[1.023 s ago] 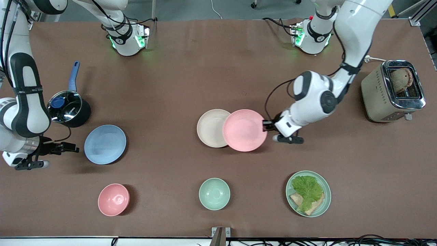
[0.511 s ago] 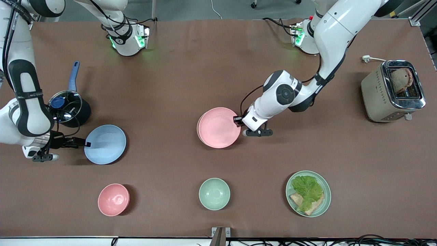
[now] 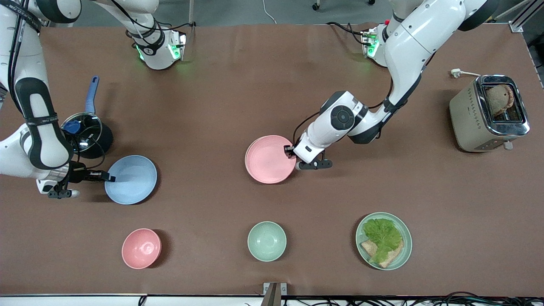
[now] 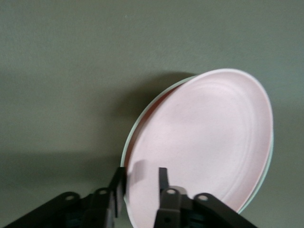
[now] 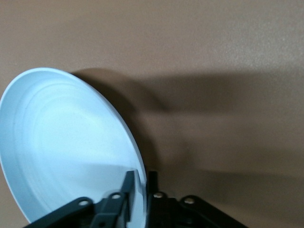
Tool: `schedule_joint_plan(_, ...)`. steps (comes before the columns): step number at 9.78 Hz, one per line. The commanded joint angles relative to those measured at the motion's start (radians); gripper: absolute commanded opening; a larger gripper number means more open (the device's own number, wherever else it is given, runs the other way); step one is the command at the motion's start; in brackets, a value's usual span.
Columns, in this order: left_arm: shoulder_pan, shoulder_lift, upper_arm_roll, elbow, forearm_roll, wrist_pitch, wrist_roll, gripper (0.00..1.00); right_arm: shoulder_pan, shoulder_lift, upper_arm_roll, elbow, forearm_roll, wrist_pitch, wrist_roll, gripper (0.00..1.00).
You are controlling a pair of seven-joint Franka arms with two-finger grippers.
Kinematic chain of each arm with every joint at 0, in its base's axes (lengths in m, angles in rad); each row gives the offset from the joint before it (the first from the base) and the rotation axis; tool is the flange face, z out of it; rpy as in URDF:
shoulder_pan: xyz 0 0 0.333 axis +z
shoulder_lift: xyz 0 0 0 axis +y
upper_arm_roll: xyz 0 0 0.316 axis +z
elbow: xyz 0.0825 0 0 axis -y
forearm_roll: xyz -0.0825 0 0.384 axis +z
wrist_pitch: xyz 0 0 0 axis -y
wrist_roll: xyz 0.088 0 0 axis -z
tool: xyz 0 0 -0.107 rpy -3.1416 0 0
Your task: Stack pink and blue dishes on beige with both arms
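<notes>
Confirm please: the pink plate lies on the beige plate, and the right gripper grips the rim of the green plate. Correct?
Not quite. The right gripper grips the rim of the blue plate, as the right wrist view shows. The pink plate does lie on the beige plate.

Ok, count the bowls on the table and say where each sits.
2. The pink bowl sits toward the right arm's end, nearer the front camera than the blue plate. The green bowl sits mid-table, nearer the camera than the pink plate. None looks hidden.
</notes>
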State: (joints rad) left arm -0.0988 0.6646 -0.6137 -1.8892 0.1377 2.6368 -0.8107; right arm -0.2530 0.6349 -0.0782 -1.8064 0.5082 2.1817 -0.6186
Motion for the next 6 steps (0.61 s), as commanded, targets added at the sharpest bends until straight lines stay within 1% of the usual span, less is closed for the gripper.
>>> schedule_joint_plan(1, 0.014, -0.126, 0.006, -0.048, 0.022, -0.137, -0.009, 1.00, -0.025, -0.018, 0.011, 0.030, 0.030, -0.074, 0.005, 0.01)
schedule_joint_plan(2, 0.027, -0.204, 0.018, -0.048, 0.022, -0.255, 0.049, 1.00, -0.025, -0.024, 0.003, 0.088, 0.017, -0.139, 0.043, 0.01)
schedule_joint_plan(3, 0.046, -0.288, 0.044, -0.045, 0.020, -0.373, 0.130, 1.00, -0.014, -0.037, -0.014, 0.166, 0.015, -0.251, 0.083, 0.01)
schedule_joint_plan(4, 0.045, -0.374, 0.108, -0.044, 0.020, -0.450, 0.178, 1.00, 0.000, -0.043, -0.024, 0.253, -0.020, -0.346, 0.180, 0.01)
schedule_joint_plan(5, 0.045, -0.443, 0.176, -0.042, 0.007, -0.472, 0.285, 1.00, 0.020, -0.046, -0.020, 0.303, -0.049, -0.405, 0.262, 0.01)
schedule_joint_plan(6, 0.045, -0.504, 0.246, -0.041, 0.002, -0.481, 0.371, 1.00, 0.078, -0.076, -0.020, 0.300, -0.053, -0.408, 0.327, 0.01)
